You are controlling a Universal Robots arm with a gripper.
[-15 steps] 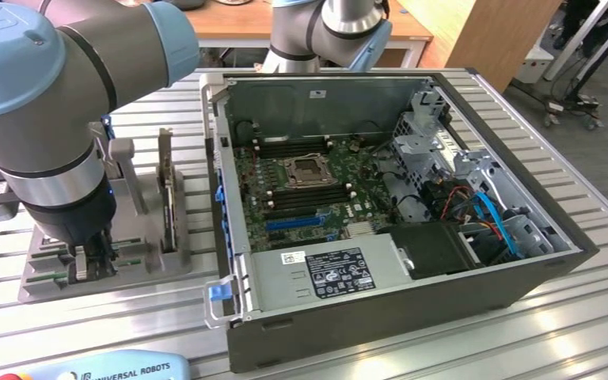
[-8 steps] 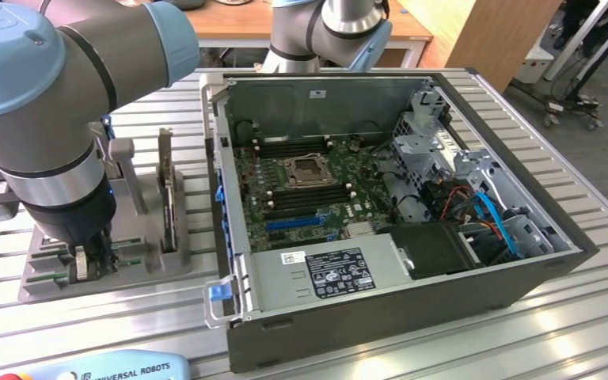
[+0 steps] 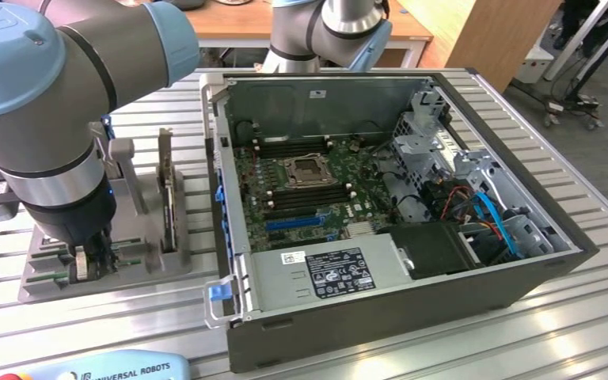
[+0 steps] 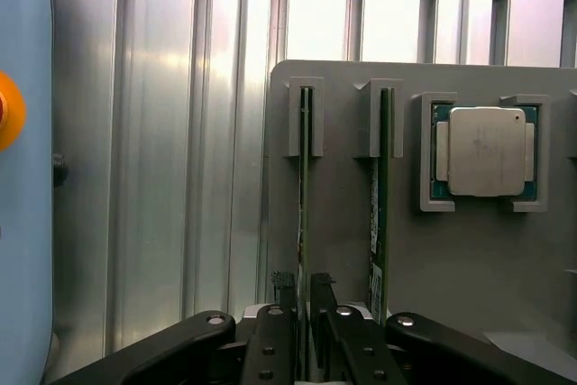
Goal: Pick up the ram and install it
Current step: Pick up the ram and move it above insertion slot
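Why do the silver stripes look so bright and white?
In the wrist view, light bounces off the ribbed metal table, washing some strips nearly white; the processor's lid gleams too. In the exterior view, the inside of the computer case is clearly visible.

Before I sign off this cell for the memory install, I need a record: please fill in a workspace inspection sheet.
Surface: slatted aluminium table, carrying an open computer case and a grey parts holder.
Job's things: ram stick on edge in the holder, the one farther from the CPU.
Clutter: teach pendant at the table edge.
Grippers: gripper at that ram stick, low over the holder.
Cables: blue and orange cables inside the case.
Surroundings: wooden desk behind.
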